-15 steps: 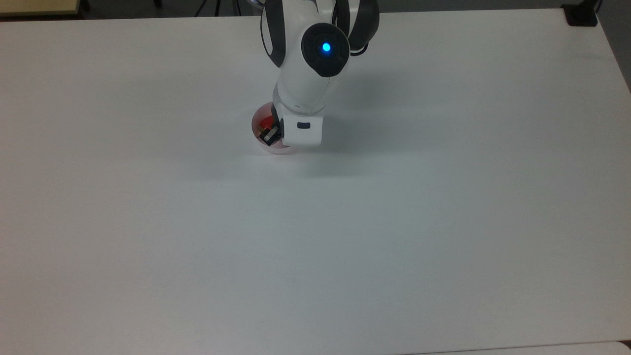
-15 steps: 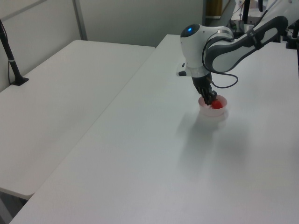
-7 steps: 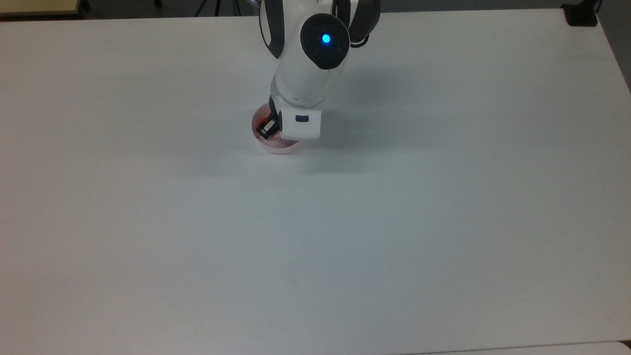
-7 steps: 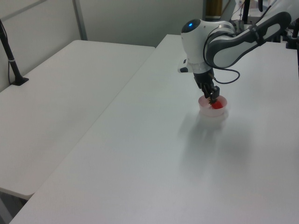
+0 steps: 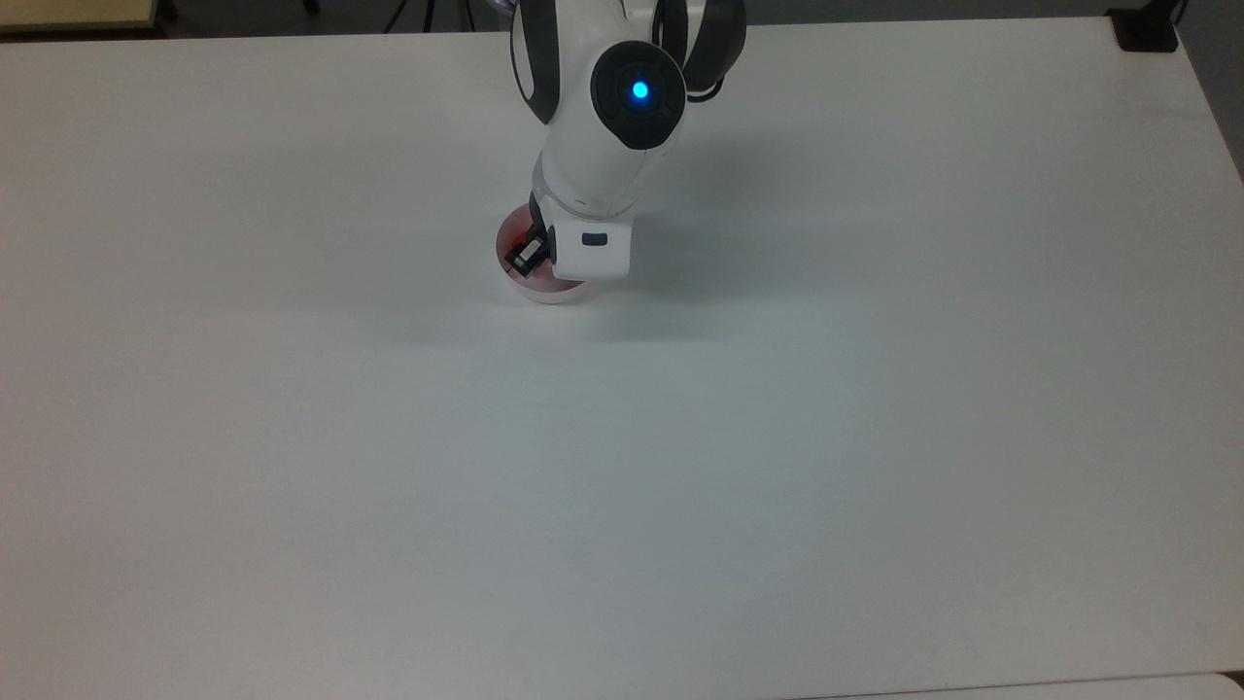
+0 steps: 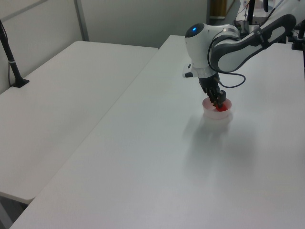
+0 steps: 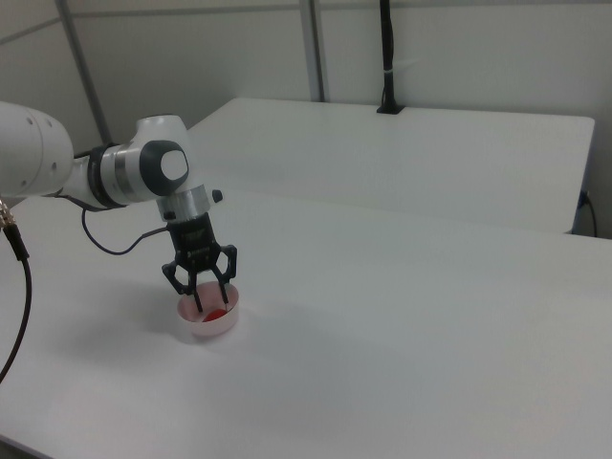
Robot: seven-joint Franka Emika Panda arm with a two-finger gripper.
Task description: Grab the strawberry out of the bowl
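Gripper point(image 7: 211, 304) w/ fingers spread apart, tips lowered inside bowl point(image 7: 207, 322). Strawberry point(image 7: 217, 313) lies on bowl floor, approx. between the tips. Centre over berry, close gently, then lift straight up clear of bowl rim.

Top view: high overhead, facing straight down on the table point(image 5: 875, 437). Left view: raised at one side, facing along the table point(image 6: 143, 181). Right view: lower, from the opposite side. Shared by all three: the bowl point(image 5: 544, 289) point(image 6: 217, 113) point(image 7: 212, 323), mid-distance.
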